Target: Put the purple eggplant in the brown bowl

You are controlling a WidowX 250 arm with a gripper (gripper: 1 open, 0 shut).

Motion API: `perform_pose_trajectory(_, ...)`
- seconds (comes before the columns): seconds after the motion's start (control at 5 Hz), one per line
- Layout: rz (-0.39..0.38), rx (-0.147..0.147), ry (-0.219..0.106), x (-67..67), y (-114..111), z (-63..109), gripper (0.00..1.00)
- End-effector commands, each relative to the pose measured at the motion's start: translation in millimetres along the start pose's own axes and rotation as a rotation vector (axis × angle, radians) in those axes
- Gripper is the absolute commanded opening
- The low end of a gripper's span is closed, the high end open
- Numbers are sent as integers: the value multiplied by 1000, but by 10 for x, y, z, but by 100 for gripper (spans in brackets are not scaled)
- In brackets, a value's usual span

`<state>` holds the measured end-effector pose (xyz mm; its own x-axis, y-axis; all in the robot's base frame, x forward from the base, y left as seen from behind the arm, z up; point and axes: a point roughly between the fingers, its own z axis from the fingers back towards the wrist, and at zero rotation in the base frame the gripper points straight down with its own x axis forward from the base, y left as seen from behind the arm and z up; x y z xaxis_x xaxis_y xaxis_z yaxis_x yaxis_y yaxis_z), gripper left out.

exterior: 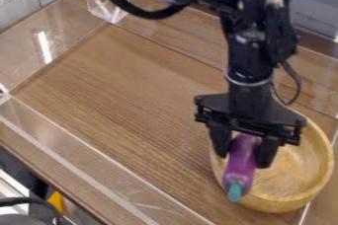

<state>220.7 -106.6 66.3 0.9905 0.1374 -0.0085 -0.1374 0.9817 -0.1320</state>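
Observation:
My gripper (246, 145) points straight down over the left part of the brown bowl (311, 175), a wide shallow bowl of light wood at the table's lower right. It is shut on the purple eggplant (240, 170), gripped near its top end. The eggplant hangs downward with its teal stem tip lowest, at the bowl's front-left rim. Whether the tip touches the bowl I cannot tell. The black fingers (219, 135) sit on either side of the purple body.
The wooden tabletop (119, 81) is fenced by clear acrylic walls (53, 41) at the left and front. A small clear stand (109, 8) sits at the back left. The black arm (258, 32) rises from the gripper toward the top of the picture.

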Motion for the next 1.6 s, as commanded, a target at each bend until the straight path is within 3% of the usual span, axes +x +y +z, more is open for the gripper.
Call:
perform_pose_trajectory(0.0, -4, -16, -42, 37, -62, -20, 0)
perform_pose_trajectory(0.4, -3, -27, -62, 77, -107, -125, 0)
perform_pose_trajectory(1.4, 19, -48, -60, 30, -131, -127, 0)
